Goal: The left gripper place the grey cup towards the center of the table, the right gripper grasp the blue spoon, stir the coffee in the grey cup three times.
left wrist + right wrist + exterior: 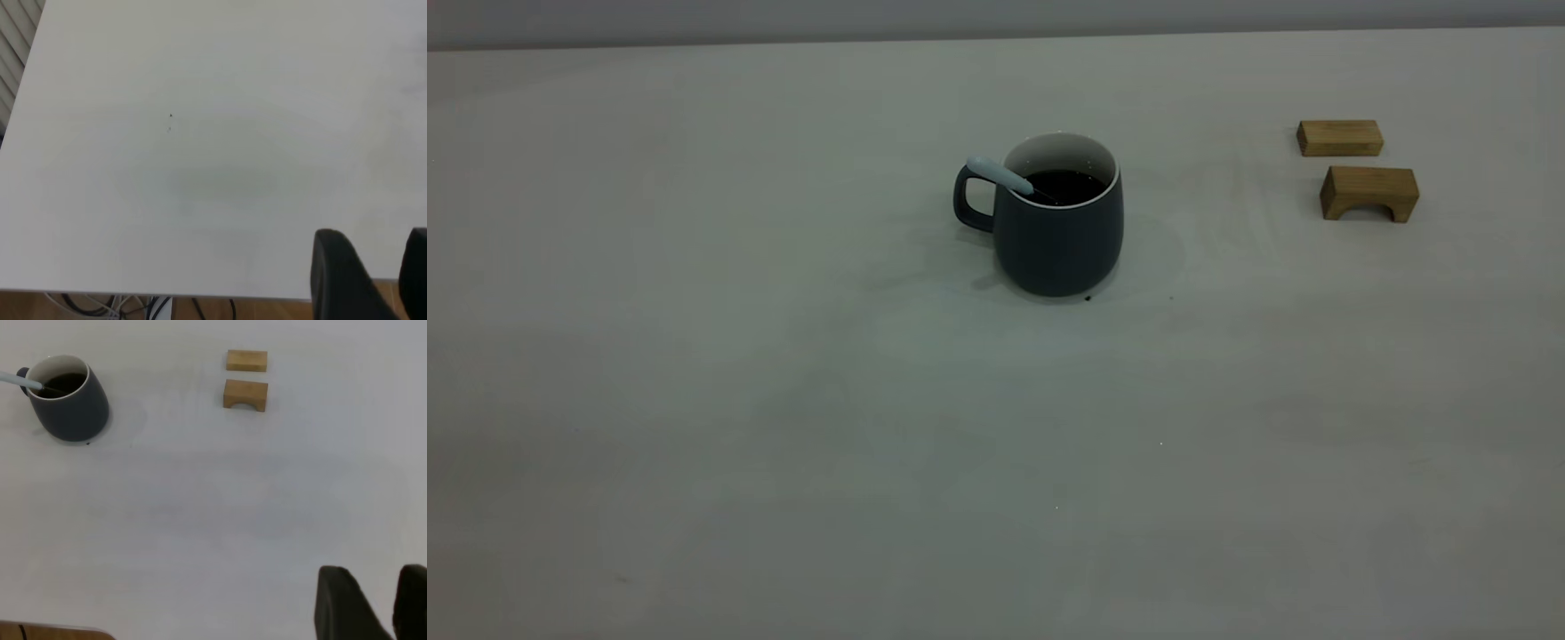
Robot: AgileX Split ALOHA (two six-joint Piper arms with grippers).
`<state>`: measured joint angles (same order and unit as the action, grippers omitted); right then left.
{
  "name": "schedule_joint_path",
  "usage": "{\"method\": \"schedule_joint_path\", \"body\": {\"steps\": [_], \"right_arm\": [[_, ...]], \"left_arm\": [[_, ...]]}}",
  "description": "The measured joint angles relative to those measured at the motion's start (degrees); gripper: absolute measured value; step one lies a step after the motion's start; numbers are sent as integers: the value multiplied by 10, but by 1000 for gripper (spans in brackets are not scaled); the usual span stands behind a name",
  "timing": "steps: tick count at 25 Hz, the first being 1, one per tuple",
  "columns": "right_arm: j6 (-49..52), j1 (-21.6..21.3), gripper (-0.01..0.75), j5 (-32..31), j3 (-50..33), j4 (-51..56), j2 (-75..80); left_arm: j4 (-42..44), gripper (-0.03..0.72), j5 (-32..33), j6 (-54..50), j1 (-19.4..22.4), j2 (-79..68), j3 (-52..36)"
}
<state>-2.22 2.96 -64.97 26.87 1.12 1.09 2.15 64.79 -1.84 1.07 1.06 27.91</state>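
The grey cup (1058,227) stands mid-table with the blue spoon (1000,175) leaning in the coffee (1065,185), handle angled out over the cup's handle. Both grippers, left (370,270) and right (367,603), hang back near the table's edges, fingers apart and empty; the right one looks onto the cup.

Blue spoon (1003,176) bowl hidden under coffee (1067,185); both claws cut off by frame edges, arms unseen in exterior view.

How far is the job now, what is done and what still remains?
The grey cup stands near the middle of the table, so placing looks done. The blue spoon leans inside it, in the coffee. Neither tool holds anything: left tool and right tool are both far off. Whether stirring is finished cannot be told.
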Motion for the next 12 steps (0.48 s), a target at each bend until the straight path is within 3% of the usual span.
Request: {"method": "schedule_joint_path", "body": {"steps": [12], "right_arm": [[1, 0, 238, 0, 0, 1, 0]], "left_arm": [[0, 297, 0, 0, 0, 0, 0]]}}
